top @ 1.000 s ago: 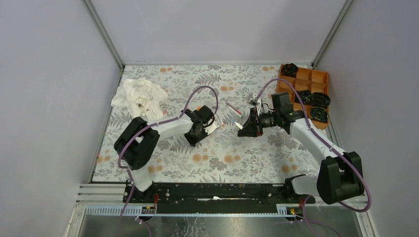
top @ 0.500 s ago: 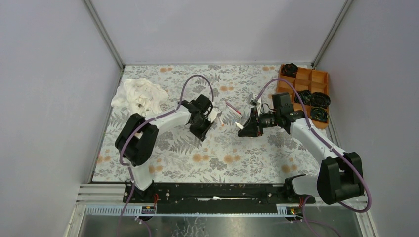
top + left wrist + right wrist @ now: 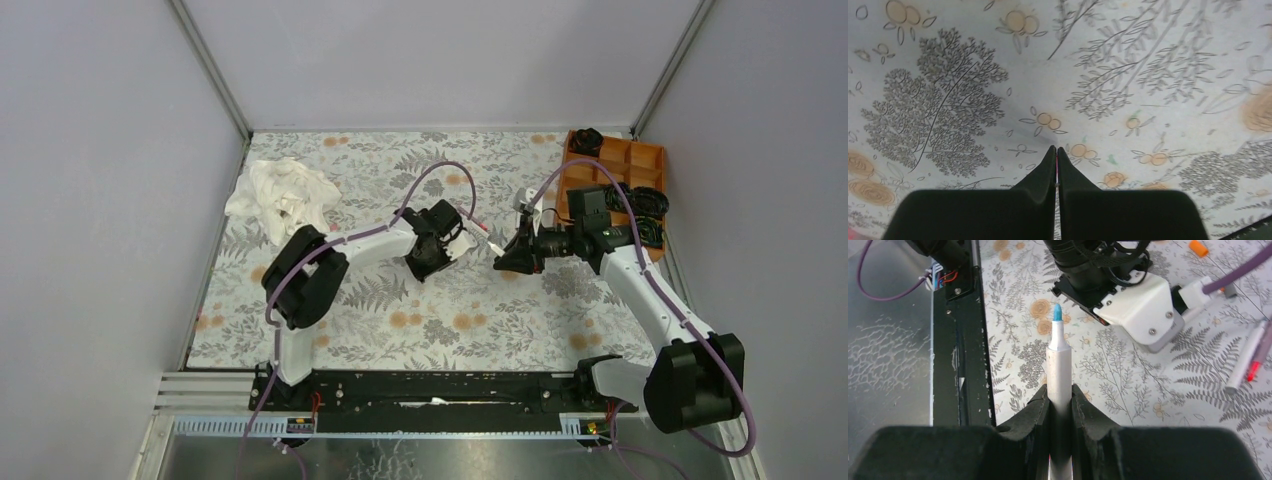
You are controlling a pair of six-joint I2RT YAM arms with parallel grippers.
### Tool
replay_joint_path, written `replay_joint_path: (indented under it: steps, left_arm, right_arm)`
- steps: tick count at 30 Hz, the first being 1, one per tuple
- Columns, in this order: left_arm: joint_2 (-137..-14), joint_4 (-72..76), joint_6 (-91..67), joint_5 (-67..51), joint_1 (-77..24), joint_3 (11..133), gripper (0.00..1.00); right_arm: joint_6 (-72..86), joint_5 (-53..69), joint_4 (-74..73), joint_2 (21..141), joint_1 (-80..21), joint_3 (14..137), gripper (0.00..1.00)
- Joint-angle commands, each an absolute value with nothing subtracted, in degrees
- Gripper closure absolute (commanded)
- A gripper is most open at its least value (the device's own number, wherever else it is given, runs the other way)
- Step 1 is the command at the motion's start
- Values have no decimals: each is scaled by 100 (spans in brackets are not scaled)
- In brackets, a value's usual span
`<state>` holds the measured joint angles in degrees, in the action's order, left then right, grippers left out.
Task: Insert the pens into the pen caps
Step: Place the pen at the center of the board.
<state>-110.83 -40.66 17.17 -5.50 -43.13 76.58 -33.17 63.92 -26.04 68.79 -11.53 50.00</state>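
Cloth (image 3: 285, 195): crumpled and white, lying far left on the mat (image 3: 450, 320), out of the play.
Left gripper (image 3: 1056, 150): jaws pressed tight together, and I see nothing pinched between them. It hovers low over mid-mat, pointing down.
Pen (image 3: 1059, 360): white barrel with a bare blue felt tip. It sits mid-mat in the right arm's grip, tip aimed at the left arm's wrist.
Right gripper (image 3: 1060, 390): jaws clamped on the barrel, with the nib end standing well clear of the fingers.
Pen handling: I judge it light and stiff. The smooth round plastic looks likely to slip or swivel in a pinch. The barrel just behind the nib collar looks the best hold for a straight push. The felt tip is soft and should touch nothing but a cap.
Loose pens (image 3: 1242, 365): two lie side by side on the mat just right of the left arm. One is mauve with a red tip.
Orange cap (image 3: 1199, 247): on the mat past the left arm's wrist, well apart from the held pen.
Cap handling: tiny and light, so it probably skids when nudged. I'd pinch it across its sides with the mouth left open.
Tray (image 3: 640, 155): orange, at the far right, with black coils (image 3: 648, 202) in some compartments.
Writing: none I can read, no brand or label.
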Motion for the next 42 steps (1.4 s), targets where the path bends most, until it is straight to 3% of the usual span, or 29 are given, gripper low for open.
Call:
replay_joint_path:
  steps: [1,7,14,21,26,28,34,42]
  left_arm:
    - [-11149,-4226,1728,-24,-4224,7789,98]
    - [-10507,-3973,1118,-18,-3978,7687,93]
    - [-8767,-2835,692,-118,-3865,6747,78]
    - [-7241,-1502,378,-70,-3778,5619,54]
    - [-6361,-830,28,133,-3665,5003,23]
    - [-6076,-686,9,143,-3625,4810,16]
    - [-5757,-570,-483,-442,-3586,4533,12]
    - [-5750,666,-2376,-1400,-3586,3875,12]
  right_arm:
    - [-3398,6315,-2745,6952,-915,5300,100]
    - [-3200,6300,-2564,6937,-781,5232,100]
    - [-3037,6063,-2430,7023,-717,5199,100]
    - [-2880,5962,-2252,7024,-711,5104,100]
    - [-2895,5803,-2222,7055,-704,5081,100]
    - [-2904,5721,-2219,7074,-705,5071,100]
    - [-2959,5494,-2232,7173,-704,5062,100]
    - [-3024,4659,-2204,7534,-710,4992,100]
